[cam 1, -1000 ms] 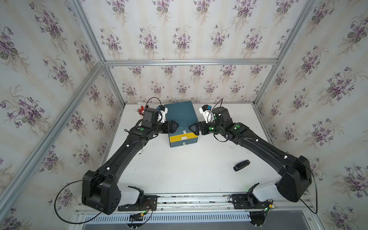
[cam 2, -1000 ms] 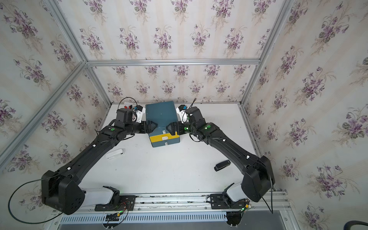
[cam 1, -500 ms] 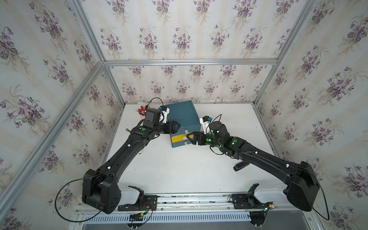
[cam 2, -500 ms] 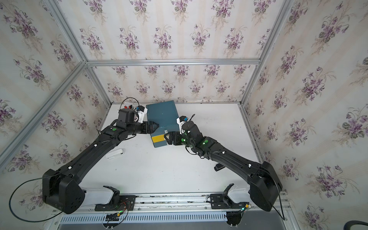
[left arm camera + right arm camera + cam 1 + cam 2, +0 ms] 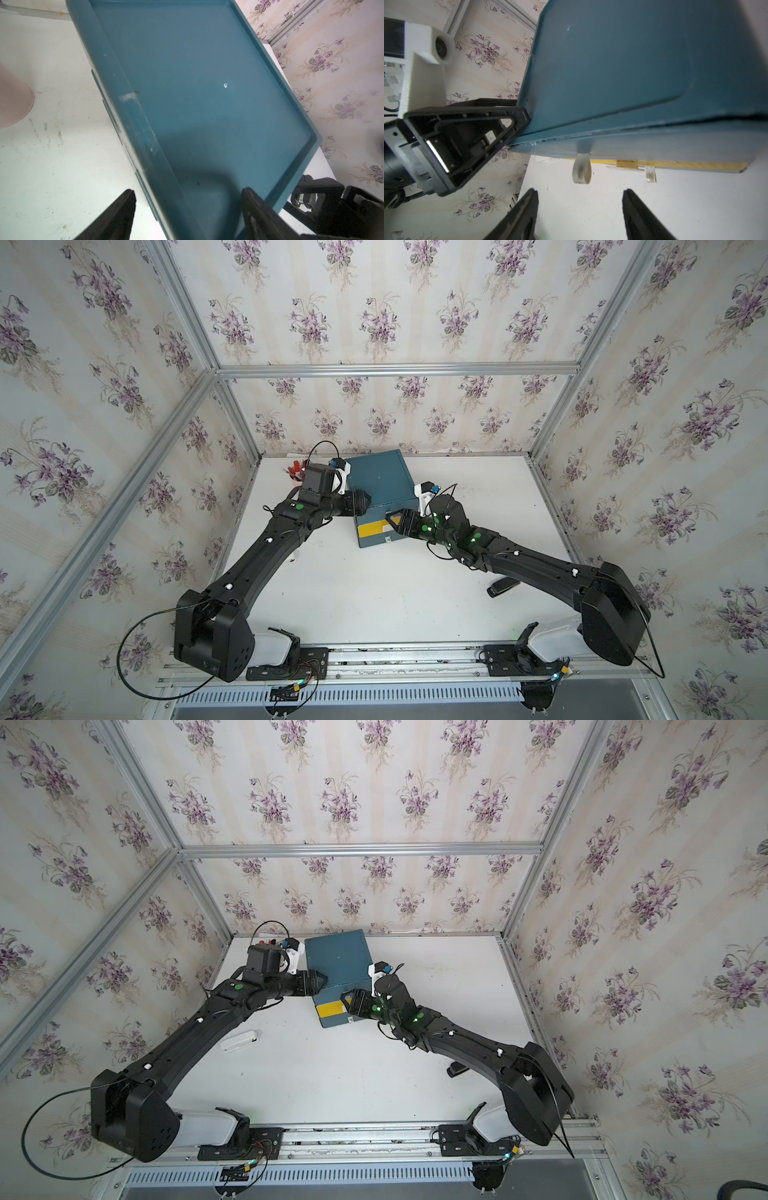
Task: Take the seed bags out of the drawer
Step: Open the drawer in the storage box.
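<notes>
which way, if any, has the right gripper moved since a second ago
Yes: the right gripper came away from the back wall, toward the yellow front of the drawer box.

Drawer box (image 5: 380,481): teal, matt, plastic-looking; the top is smooth but scuffed with pale scratches along one rim. A yellow band (image 5: 374,527) on the near front could be paper or tape; which cannot be told. Pull loop (image 5: 581,170): translucent glossy tape, smudged grey. Worktop (image 5: 395,593): white, smooth, faintly sheened, speckled with dark scuffs. Walls (image 5: 374,323): matt floral wallpaper. Frame bars (image 5: 395,369): bare brushed metal. Left arm (image 5: 266,556) and right arm (image 5: 540,564): matt black shells. Camera mount (image 5: 421,68): white plastic, finely ridged in layers.
</notes>
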`<action>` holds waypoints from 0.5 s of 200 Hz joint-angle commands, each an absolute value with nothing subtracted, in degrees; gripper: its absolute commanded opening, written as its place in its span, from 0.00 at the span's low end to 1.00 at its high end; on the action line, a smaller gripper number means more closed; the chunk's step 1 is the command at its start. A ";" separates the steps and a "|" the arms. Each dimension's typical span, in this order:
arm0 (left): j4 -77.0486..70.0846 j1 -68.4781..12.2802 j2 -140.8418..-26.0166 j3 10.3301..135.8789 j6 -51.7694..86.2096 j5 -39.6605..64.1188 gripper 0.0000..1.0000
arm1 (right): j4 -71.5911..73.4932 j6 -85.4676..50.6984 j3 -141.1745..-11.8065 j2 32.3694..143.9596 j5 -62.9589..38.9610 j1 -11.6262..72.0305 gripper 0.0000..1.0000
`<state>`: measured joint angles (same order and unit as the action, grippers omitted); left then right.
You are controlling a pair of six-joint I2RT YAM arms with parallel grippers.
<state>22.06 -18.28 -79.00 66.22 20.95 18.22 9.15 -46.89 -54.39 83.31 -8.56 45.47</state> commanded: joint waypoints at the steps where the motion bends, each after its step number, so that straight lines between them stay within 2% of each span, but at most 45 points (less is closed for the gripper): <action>1: 22.58 -18.19 -79.45 66.62 20.23 17.93 0.80 | 12.12 -48.93 -54.95 84.01 -8.15 45.57 0.64; 67: 22.77 -18.10 -80.32 66.34 20.40 18.07 0.70 | 14.20 -50.69 -55.78 86.54 -8.59 45.66 0.52; 100: 22.92 -18.01 -80.64 66.35 20.21 18.23 0.69 | 14.59 -50.71 -56.85 87.75 -7.69 45.62 0.44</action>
<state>20.53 -18.02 -80.05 66.32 21.21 18.85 12.56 -50.63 -56.03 87.20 -8.45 45.47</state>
